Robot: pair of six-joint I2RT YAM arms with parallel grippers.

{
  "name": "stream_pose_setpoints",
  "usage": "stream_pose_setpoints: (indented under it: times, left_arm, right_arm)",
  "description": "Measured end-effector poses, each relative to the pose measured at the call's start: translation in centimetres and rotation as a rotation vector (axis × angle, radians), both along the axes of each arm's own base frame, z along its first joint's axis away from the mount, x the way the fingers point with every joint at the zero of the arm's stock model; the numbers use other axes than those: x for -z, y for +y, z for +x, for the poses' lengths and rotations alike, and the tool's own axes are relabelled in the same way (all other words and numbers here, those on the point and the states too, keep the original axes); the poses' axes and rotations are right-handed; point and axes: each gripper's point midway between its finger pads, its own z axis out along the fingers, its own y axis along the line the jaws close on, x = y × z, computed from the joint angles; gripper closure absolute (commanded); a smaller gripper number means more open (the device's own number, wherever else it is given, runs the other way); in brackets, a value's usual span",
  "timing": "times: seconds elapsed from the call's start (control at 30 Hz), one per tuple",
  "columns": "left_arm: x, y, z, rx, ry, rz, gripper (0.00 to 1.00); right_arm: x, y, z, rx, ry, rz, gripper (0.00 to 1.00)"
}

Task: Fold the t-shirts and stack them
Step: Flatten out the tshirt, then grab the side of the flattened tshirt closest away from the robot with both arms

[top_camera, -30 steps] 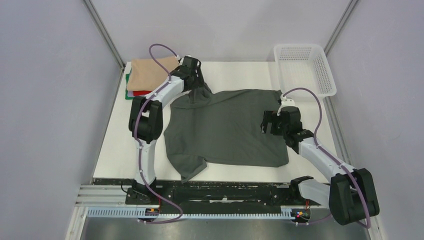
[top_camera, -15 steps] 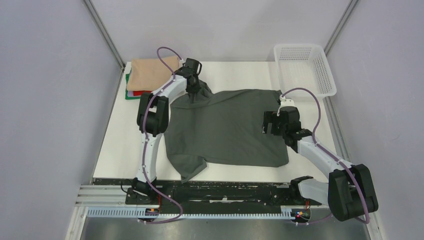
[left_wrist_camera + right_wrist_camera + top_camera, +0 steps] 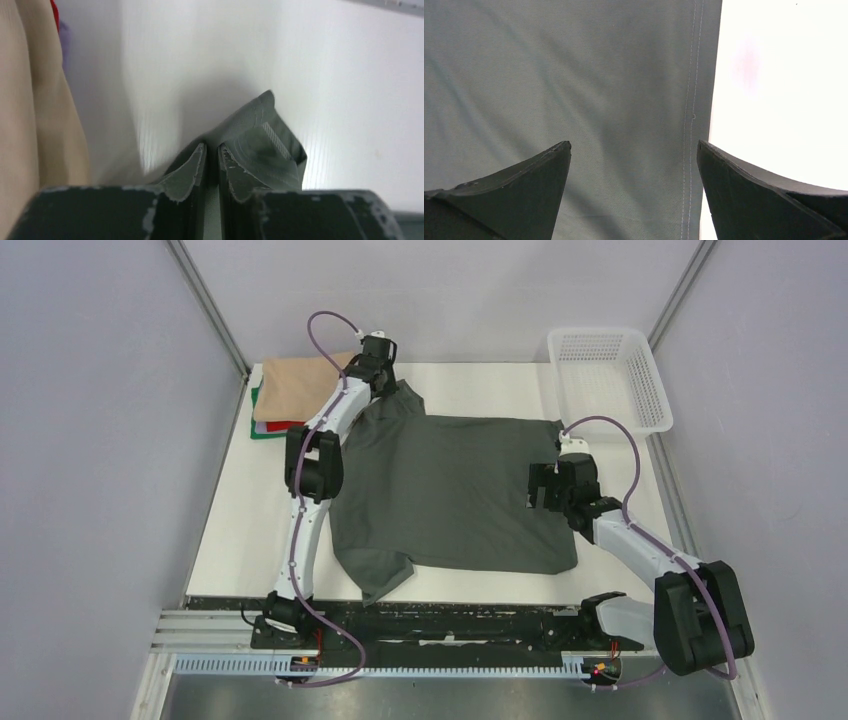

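From above, the dark grey t-shirt (image 3: 450, 490) lies spread nearly flat across the middle of the tabletop (image 3: 240, 530), with its sleeves to the left and its hem to the right. It is laid open this way so that it can be folded. The left fingers (image 3: 383, 378) are at the far left sleeve (image 3: 402, 392), which is drawn up into a peak toward the far edge, probably to pull that corner straight before it is folded in. Just left of them, in the far left corner, sit the folded t-shirts (image 3: 300, 385), tan on top with red and green edges below. That is the stack this shirt should join. A white basket (image 3: 600, 332) stands in the far right corner, taking no part. In the left wrist view the left fingers (image 3: 187, 170) are clenched on a fold of the grey cloth (image 3: 270, 135), with only a thin slit between them; the tan shirt fills the left margin. In the right wrist view the right fingers (image 3: 539, 180) are spread wide and grasp nothing, hanging over the stitched hem (image 3: 689, 100) where cloth meets bare tabletop. They look ready to come down on that edge.
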Motion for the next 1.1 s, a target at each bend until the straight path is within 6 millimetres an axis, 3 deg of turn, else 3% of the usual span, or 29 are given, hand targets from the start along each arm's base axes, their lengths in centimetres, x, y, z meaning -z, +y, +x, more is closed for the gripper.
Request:
stream_pose_setpoints:
  times: [0.03,0.07,0.1,0.13,0.2,0.27,0.43,0.53,0.67,0.73,0.87,1.0,1.1]
  left_arm:
    - [0.1,0.1,0.7,-0.002,-0.013,-0.004,0.74]
    - [0.2,0.2,1.4,-0.003,-0.026,-0.010,0.55]
    - [0.3,0.2,2.1,-0.005,-0.039,-0.016,0.19]
    - [0.5,0.2,2.7,-0.001,-0.049,-0.021,0.12]
    - [0.7,0.0,3.2,0.012,-0.059,-0.038,0.09]
    - [0.7,-0.2,3.3,0.026,-0.061,-0.055,0.00]
    - [-0.8,-1.2,2.9,0.062,-0.085,-0.089,0.00]
    - [-2.6,-2.1,2.1,0.097,-0.091,-0.112,0.00]
    - [-6.5,-3.8,-0.1,0.130,-0.106,-0.117,0.00]
    - [-8.3,-4.5,-2.3,0.143,-0.100,-0.107,0.00]
    - [-11.1,-5.3,-9.4,0.164,-0.068,-0.068,0.00]
    - [-11.5,-4.7,-19.5,0.172,-0.013,-0.069,0.00]
    - [-10.2,-3.8,-26.8,0.159,0.033,-0.084,0.00]
  right_arm:
    - [0.1,-0.1,0.0,0.002,0.005,-0.005,0.02]
    - [0.3,-0.2,0.0,0.005,0.008,-0.010,0.02]
    - [0.4,-0.3,0.0,0.007,0.011,-0.014,0.02]
    - [0.5,-0.3,0.0,0.009,0.014,-0.017,0.02]
    - [0.6,-0.4,-0.1,0.011,0.018,-0.019,0.02]
    - [0.6,-0.4,-0.1,0.011,0.018,-0.020,0.02]
    - [0.6,-0.4,-0.1,0.012,0.018,-0.021,0.02]
    - [0.6,-0.4,-0.1,0.014,0.017,-0.019,0.02]
    - [0.3,-0.3,0.0,0.027,0.009,-0.004,0.02]
    - [-0.3,-0.3,-0.1,0.038,-0.005,0.012,0.02]
    - [-2.2,-0.4,-0.2,0.074,-0.064,0.053,0.02]
    - [-2.9,-0.9,-1.1,0.115,-0.102,0.080,0.02]
    - [-2.2,-1.3,-2.5,0.140,-0.091,0.090,0.02]
